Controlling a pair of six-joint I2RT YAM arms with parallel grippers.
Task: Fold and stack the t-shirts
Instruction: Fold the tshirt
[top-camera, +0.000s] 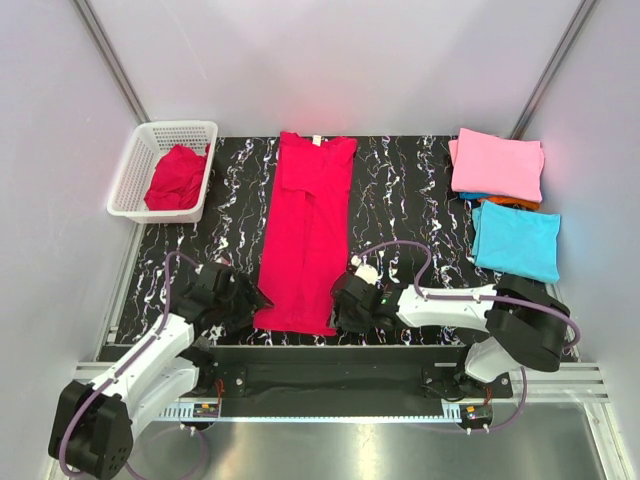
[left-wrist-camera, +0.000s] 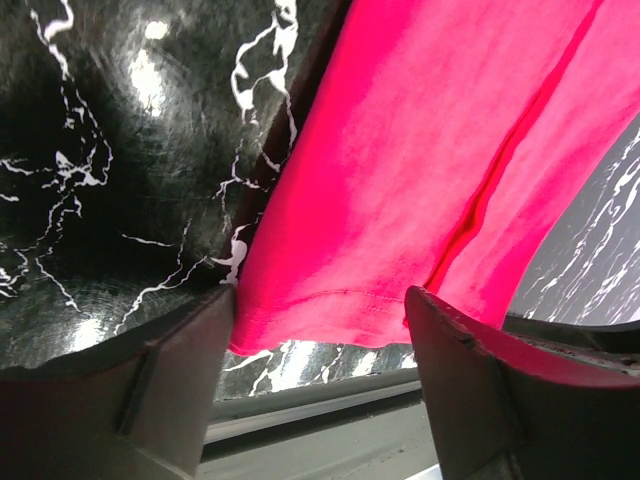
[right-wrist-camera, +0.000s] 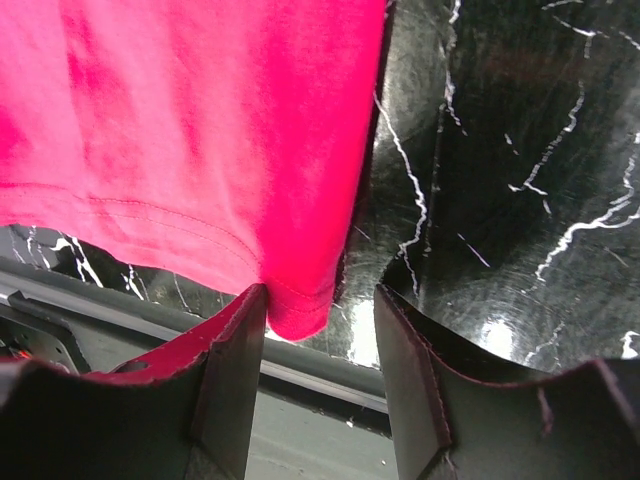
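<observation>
Straddling the hem's near left corner, the left gripper (left-wrist-camera: 320, 298) has its fingers released and spread, with nothing clamped; the outer finger just touches the cloth's edge. The right gripper (right-wrist-camera: 320, 290) stands the same way at the near right corner, fingers apart, the inner one against the hem and the corner hanging in the gap. Both work right at the near edge of the worktop (top-camera: 400, 180), where the black marbled surface ends; bare surface lies open on each gripper's outer side.

The red t-shirt (top-camera: 305, 230) is folded lengthways into a long narrow strip, its sides turned in to meet along a central line. It lies flat down the middle, collar at the far edge, stitched hem at the near edge.

A second red t-shirt (top-camera: 177, 178) sits crumpled in the white basket (top-camera: 130, 180) at the far left corner. At the far right, a folded pink t-shirt (top-camera: 498, 165), a blue t-shirt (top-camera: 517, 242) and an orange t-shirt (top-camera: 515, 203) overlap.
</observation>
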